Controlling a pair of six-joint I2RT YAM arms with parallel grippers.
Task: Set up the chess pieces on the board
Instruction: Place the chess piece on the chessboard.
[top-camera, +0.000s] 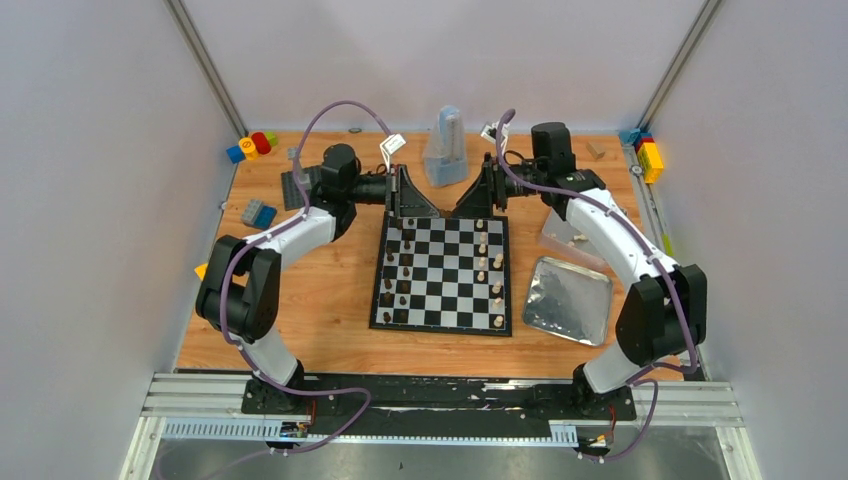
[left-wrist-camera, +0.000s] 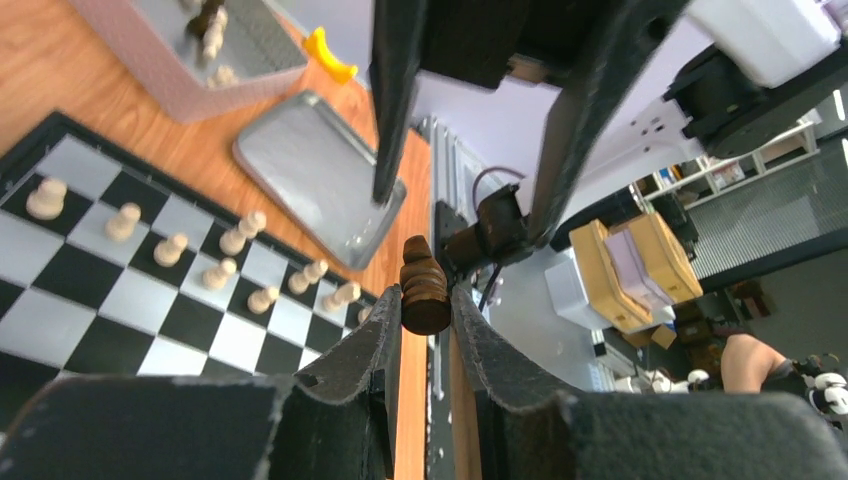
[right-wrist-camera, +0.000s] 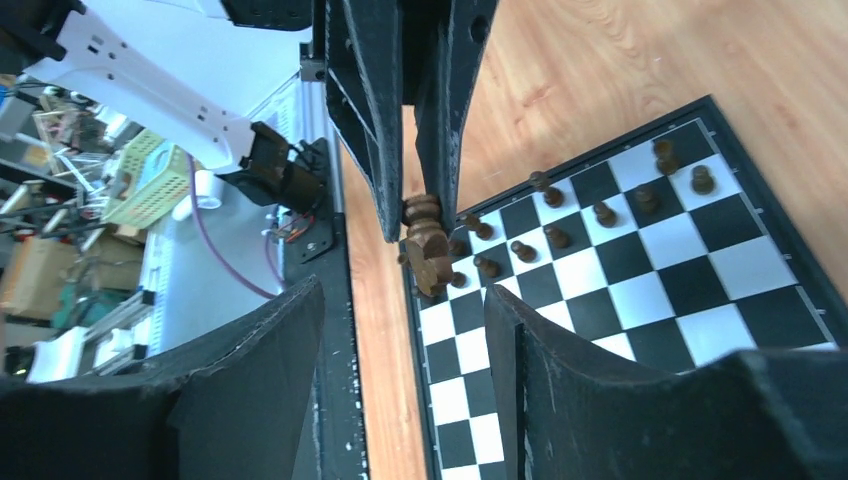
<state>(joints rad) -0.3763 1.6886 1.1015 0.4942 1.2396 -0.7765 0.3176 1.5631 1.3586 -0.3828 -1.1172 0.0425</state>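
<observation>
The board (top-camera: 443, 300) lies at the table's centre, with dark chess pieces (top-camera: 398, 285) down its left side and pale ones (top-camera: 494, 275) down its right. Above its far edge the two grippers meet tip to tip. My left gripper (top-camera: 432, 208) is shut on a dark brown chess piece (left-wrist-camera: 424, 285), which is pinched between the pads. My right gripper (top-camera: 462, 208) stands open facing it, its fingers (left-wrist-camera: 385, 110) either side of that piece and not touching it. In the right wrist view the held piece (right-wrist-camera: 427, 250) hangs beyond my open right gripper (right-wrist-camera: 403, 300).
A silver tray (top-camera: 568, 298) lies right of the board, a clear tub (top-camera: 562, 238) with pieces behind it. A clear bluish container (top-camera: 445, 150) stands at the back centre. Coloured blocks (top-camera: 252, 146) and a grey baseplate (top-camera: 293, 188) sit back left, more blocks (top-camera: 648, 158) back right.
</observation>
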